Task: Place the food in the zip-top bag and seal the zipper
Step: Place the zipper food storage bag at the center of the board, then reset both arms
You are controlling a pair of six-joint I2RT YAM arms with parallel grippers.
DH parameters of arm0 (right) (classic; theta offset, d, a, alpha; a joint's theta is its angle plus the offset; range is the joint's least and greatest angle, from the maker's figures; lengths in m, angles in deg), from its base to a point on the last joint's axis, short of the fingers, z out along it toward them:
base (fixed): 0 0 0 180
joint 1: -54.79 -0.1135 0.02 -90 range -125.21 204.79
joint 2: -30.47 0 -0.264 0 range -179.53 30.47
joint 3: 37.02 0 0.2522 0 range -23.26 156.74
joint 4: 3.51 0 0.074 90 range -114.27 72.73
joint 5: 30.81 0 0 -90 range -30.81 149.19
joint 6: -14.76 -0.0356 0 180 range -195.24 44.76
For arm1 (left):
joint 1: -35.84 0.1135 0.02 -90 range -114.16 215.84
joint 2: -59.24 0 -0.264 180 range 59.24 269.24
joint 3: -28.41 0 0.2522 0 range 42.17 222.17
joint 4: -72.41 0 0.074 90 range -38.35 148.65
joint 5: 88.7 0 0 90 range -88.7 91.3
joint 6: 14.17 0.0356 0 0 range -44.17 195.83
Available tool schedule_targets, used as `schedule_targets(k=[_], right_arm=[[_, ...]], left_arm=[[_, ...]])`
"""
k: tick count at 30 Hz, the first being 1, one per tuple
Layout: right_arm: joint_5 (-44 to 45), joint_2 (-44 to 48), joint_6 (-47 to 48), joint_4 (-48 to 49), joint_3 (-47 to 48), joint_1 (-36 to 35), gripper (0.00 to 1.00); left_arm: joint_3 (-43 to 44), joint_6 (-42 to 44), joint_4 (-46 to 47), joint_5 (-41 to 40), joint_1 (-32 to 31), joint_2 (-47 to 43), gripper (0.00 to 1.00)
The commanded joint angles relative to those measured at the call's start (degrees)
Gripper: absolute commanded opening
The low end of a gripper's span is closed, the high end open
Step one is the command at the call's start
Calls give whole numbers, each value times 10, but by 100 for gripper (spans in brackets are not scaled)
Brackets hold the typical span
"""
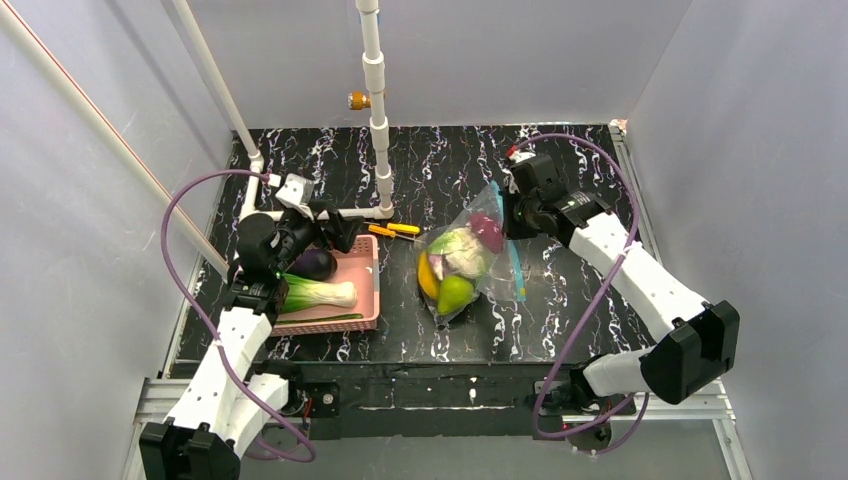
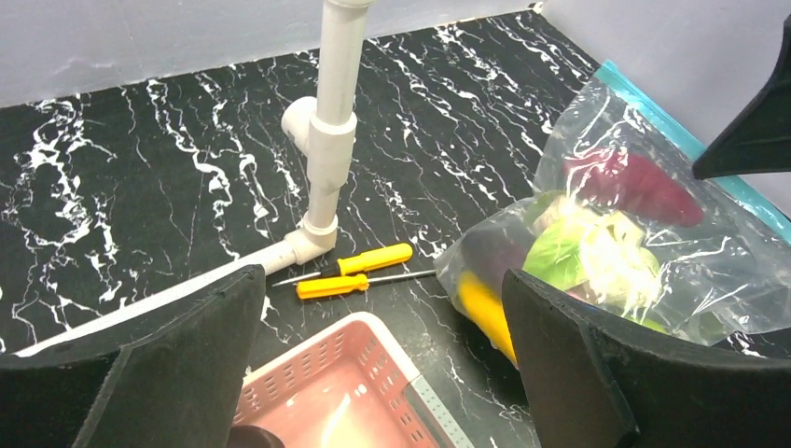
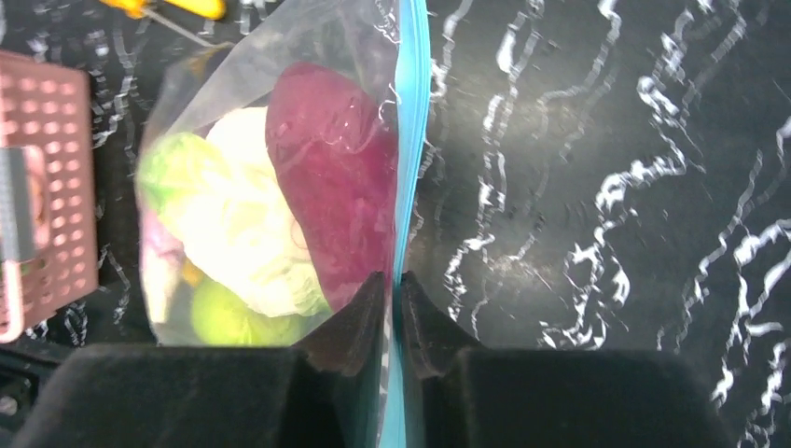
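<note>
The clear zip-top bag [image 1: 462, 262] is held up by its zipper over mid-table. It holds a long yellow piece [image 1: 428, 278], a green pear [image 1: 455, 294], a white-and-green leafy head [image 1: 458, 248] and a dark red-purple piece [image 1: 488, 232]. Its teal zipper [image 1: 516, 268] runs along the right edge. My right gripper [image 1: 514, 216] is shut on the zipper's far end; in the right wrist view the jaws [image 3: 394, 291] pinch the strip [image 3: 410, 140]. My left gripper [image 1: 335, 232] hangs open and empty over the pink basket's far end, as the left wrist view [image 2: 382, 317] shows.
The pink basket [image 1: 366, 285] on the left holds a dark purple piece [image 1: 313, 263] and a white-and-green stalk [image 1: 322, 294]. Two yellow-handled screwdrivers [image 1: 393, 230] lie between basket and bag. A white pipe frame [image 1: 381, 150] stands behind them.
</note>
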Motion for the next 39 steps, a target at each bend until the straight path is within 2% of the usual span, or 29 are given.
schedule_targets(k=[1,2,4,5,7,12,16,20,23,28,35,39], right_arm=[[77,30,-68,-50,-28,30,26],[100,45,-75,-51,-42,34,37],[140,74,-87,-59,-61,42,72],[150,87,-87,-65,-66,45,84],[158,116,-88,-75,-69,46,97],[94,205,-72,-60,-59,45,98],[80,271,-62,-52,-30,45,98],[81,333,-56,-33,-9,45,98],[94,384,-48,-12,-5,45,98],[126,449,-44,15,4,45,98],[146,501,-51,6,11,45,98],[148,518,-51,-7,8,45,99]], left_arm=[[16,10,-21,-27,-2,-16,98],[15,12,-21,-29,-2,-19,98],[16,14,-27,-39,-3,-27,98],[17,15,-33,-50,-3,-33,98],[14,15,-36,-67,-2,-47,98],[12,5,-36,-89,-3,-73,98],[23,-1,-65,-111,-9,-99,98],[64,-43,-127,-141,-9,-141,98],[129,-75,-213,-160,-9,-158,98],[210,-124,-298,-148,-9,-184,98],[231,-208,-313,-154,-10,-268,98],[243,-226,-308,-166,-9,-297,98]])
